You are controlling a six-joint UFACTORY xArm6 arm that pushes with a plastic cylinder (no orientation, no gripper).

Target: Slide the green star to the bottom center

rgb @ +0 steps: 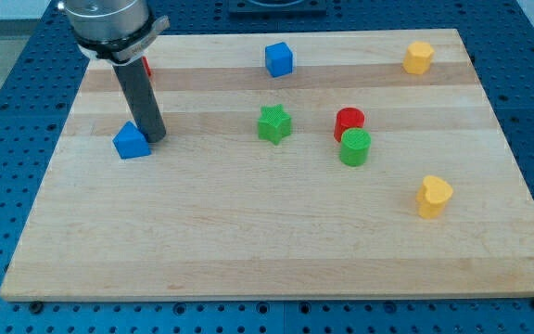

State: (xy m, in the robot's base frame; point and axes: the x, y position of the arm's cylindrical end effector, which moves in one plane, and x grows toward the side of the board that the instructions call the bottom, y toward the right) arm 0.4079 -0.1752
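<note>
Yellow heart (433,196) sits nearest; green star (273,123) lies well right of my tip (154,139), touching blue block (131,141).

text: none readable | labels: none | numbers: none | signs: none

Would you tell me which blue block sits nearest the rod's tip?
The blue block at the view's left, right beside my tip; the blue cube sits far off near the top.

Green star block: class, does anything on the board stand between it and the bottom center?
Nothing visible does. The green star block sits mid-board; the wooden board below it is bare. My tip is at the view's left, beside the blue block.
</note>
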